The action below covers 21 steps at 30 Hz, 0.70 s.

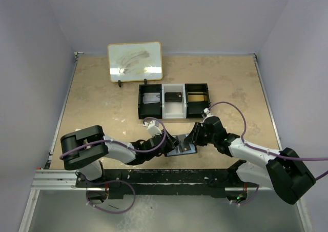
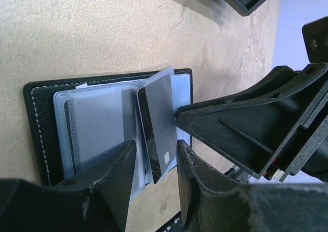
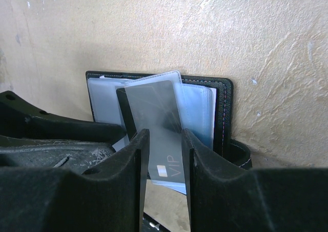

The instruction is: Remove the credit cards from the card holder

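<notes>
The black card holder (image 1: 183, 146) lies open on the table between both grippers, its clear blue-grey sleeves facing up (image 2: 97, 119). A dark card (image 3: 154, 114) marked VIP sticks partly out of a sleeve and tilts up from the holder (image 3: 223, 114). My right gripper (image 3: 163, 134) is open, its fingers at the card's sleeved side. One right finger (image 2: 241, 124) touches the card's (image 2: 156, 124) edge. My left gripper (image 2: 155, 149) is open low over the holder's (image 2: 36, 119) middle, the card's end in its gap.
A black-and-white three-compartment tray (image 1: 173, 118) stands just behind the grippers, with a card-like item in each compartment. A framed whiteboard (image 1: 135, 61) leans at the back. The arms' mounting rail (image 1: 154, 175) runs along the near edge.
</notes>
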{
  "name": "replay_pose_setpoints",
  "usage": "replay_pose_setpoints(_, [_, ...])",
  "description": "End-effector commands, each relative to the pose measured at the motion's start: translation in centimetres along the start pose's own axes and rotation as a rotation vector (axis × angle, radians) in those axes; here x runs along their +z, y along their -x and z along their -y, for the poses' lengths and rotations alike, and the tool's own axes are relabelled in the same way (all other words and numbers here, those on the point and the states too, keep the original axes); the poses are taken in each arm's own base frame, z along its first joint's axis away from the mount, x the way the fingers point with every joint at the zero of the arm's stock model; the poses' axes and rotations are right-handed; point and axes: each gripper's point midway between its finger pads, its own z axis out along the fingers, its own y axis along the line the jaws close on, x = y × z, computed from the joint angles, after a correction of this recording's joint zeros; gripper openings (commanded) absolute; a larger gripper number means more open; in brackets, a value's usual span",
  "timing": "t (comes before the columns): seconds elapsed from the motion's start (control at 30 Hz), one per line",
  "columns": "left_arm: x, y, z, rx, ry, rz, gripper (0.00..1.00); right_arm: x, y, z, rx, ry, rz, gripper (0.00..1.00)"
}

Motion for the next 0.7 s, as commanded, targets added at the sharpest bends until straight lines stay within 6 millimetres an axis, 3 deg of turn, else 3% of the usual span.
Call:
replay_pose_setpoints(0.0, [0.0, 0.0, 0.6, -0.073, -0.065, 0.017, 0.35, 0.0, -1.9, 2.5, 0.012, -0.083, -0.057, 0.36])
replay_pose_setpoints(0.23, [0.5, -1.0, 1.0, -0.123, -0.125, -0.015, 0.28, 0.1, -2.0, 2.5, 0.011, -0.081, -0.063, 0.36])
replay_pose_setpoints(0.47, [0.7, -1.0, 1.0, -0.133, -0.132, -0.009, 0.25, 0.1, -2.0, 2.5, 0.01, -0.08, -0.062, 0.36])
replay_pose_setpoints(0.67, [0.6, -0.9, 1.1, -0.134, -0.144, 0.0, 0.16, 0.2, -2.1, 2.4, 0.009, -0.077, -0.066, 0.35])
